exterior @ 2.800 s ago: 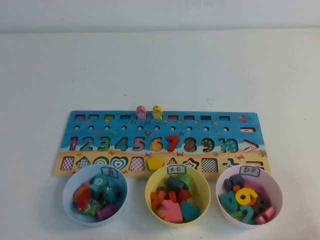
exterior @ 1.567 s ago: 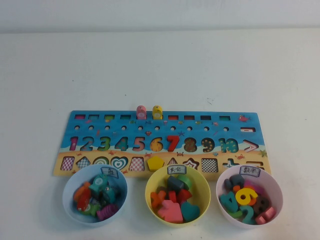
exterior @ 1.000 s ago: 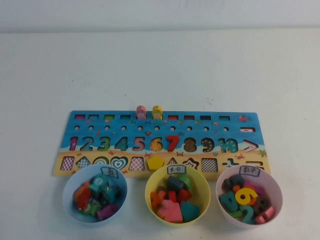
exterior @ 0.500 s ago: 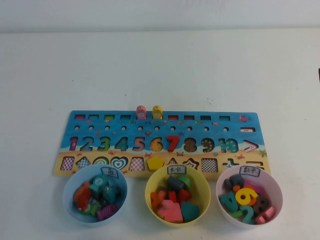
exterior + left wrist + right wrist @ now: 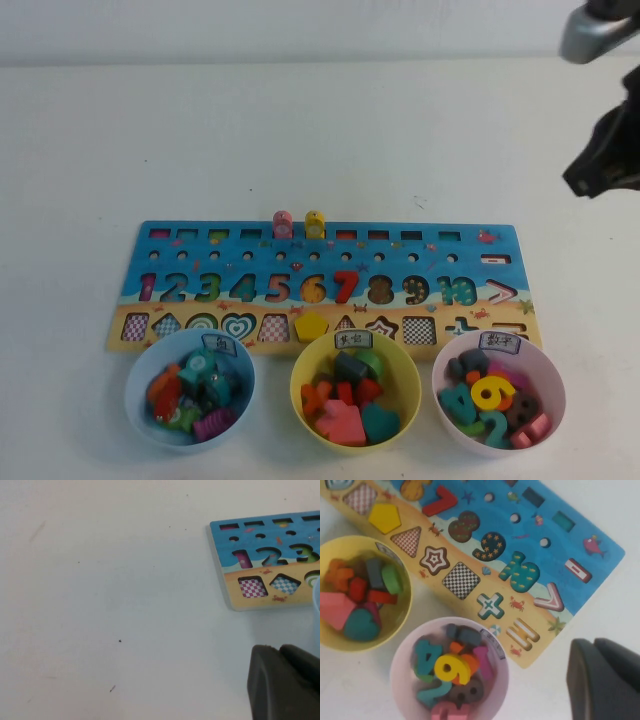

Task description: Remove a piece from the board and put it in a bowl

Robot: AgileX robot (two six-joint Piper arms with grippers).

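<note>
Hovering right gripper [image 5: 603, 165]: it hangs above the bare table beyond the board's right end, well apart from every piece; it is clenched. Only a dark part of it shows at the edge of the right wrist view [image 5: 605, 680].
Left gripper [image 5: 282, 680]: a dark part shows at the edge of the left wrist view, over bare table near the board's left end; it is clenched too. It is out of the high view.
Piece [image 5: 345, 286]: the red 7 sits in its slot in the board's numeral row, between the orange 6 [image 5: 313, 288] and the dark 8 [image 5: 380, 289]. The right wrist view shows it too [image 5: 440, 501].
Board [image 5: 400, 225]: lies flat across the middle of the table [image 5: 320, 130], blue strip on the far side, sandy strip toward the bowls. A pink peg [image 5: 282, 224] and a yellow peg [image 5: 315, 224] stand side by side at its far edge. A yellow pentagon [image 5: 311, 324] sits in the shape row.
Bowl [image 5: 548, 372]: the lilac-pink one stands at the right of the three, just beside the board's near edge, holding mixed numerals; its white tag faces the board.
Yellow bowl [image 5: 408, 370]: middle, filled with shape pieces.
Light blue bowl [image 5: 140, 385]: left, filled with mixed pieces.
</note>
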